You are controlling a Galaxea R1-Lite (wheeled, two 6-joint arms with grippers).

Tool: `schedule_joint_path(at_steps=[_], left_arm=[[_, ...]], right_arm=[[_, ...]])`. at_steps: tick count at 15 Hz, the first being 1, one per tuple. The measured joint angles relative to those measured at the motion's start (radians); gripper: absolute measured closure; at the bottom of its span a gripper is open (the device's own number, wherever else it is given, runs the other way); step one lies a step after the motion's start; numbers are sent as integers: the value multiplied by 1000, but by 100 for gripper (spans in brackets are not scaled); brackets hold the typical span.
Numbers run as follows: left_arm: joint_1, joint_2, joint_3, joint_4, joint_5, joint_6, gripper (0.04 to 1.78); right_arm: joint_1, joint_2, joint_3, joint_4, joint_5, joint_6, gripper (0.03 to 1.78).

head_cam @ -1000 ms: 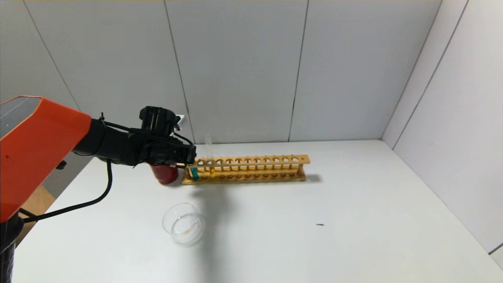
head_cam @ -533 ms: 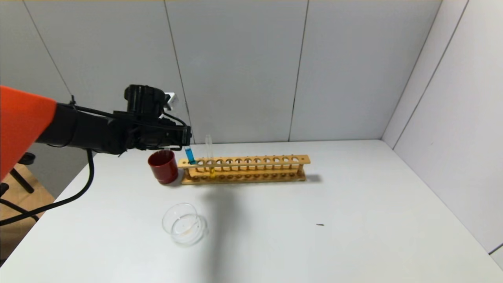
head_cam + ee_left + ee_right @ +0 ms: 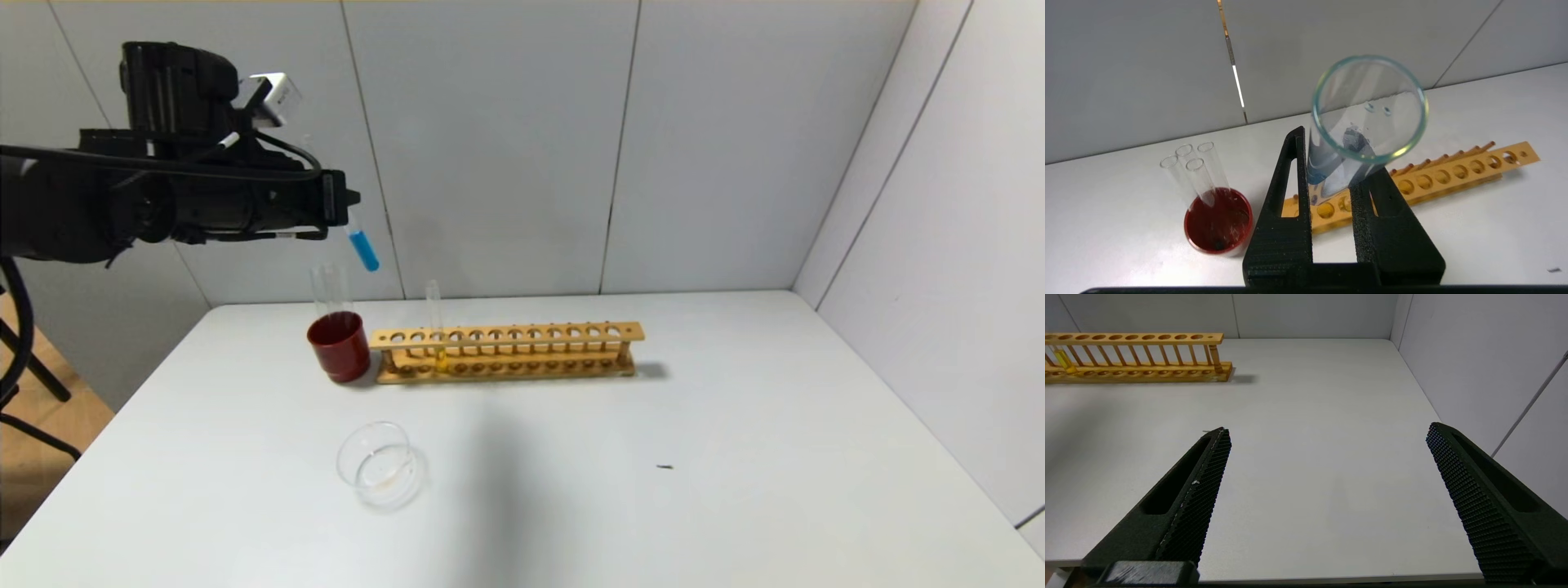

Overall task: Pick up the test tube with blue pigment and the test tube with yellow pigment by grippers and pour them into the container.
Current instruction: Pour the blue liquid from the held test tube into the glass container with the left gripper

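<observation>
**Now: blue tube held high above the rack**

Overhead, in the head view, the left gripper (image 3: 343, 200) hangs well above the red cup (image 3: 339, 346), its fingers closed on the test tube with blue pigment (image 3: 362, 247), which tilts with its blue end pointing down toward the wooden rack (image 3: 508, 351). Nothing stands between the tube and the rack's left end below it. The test tube with yellow pigment (image 3: 436, 327) stands upright in the rack, near that left end. The red cup touches or sits just beside the rack's left end and holds clear empty tubes (image 3: 328, 290). The container (image 3: 380, 465) lies in front of the rack, apart from it, on the white table (image 3: 735, 457). A small dark speck (image 3: 665, 467) lies in front of the rack's right end. Grey panelled walls close the table in behind and to the right.

In the left wrist view, the two black fingers (image 3: 1286, 212) pinch the blue tube (image 3: 1355, 134), whose open mouth faces the camera. Four clear tubes (image 3: 1194, 173) lean in the one red cup (image 3: 1218, 222), beside the rack (image 3: 1453, 175).

In the right wrist view, the right gripper (image 3: 1327, 465) is spread wide over bare table (image 3: 1310, 416), well apart from the rack (image 3: 1139, 355); the yellow tube (image 3: 1063, 361) shows in the rack, far from its near end.
</observation>
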Motion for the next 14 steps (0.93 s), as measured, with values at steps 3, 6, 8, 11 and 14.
schedule_joint_path(at_steps=[3,6,8,11,14], left_arm=[[0,-103,110,43,-4,40,150],[11,-217,290,53,-8,147,150],[40,-275,411,54,-16,214,150],[143,-326,543,49,-113,362,150],[239,-333,596,41,-167,551,150]], right_arm=[[0,0,0,0,0,0,6],[0,0,0,0,0,0,6],[0,0,0,0,0,0,6],[0,0,0,0,0,0,6],[0,0,0,0,0,0,6]])
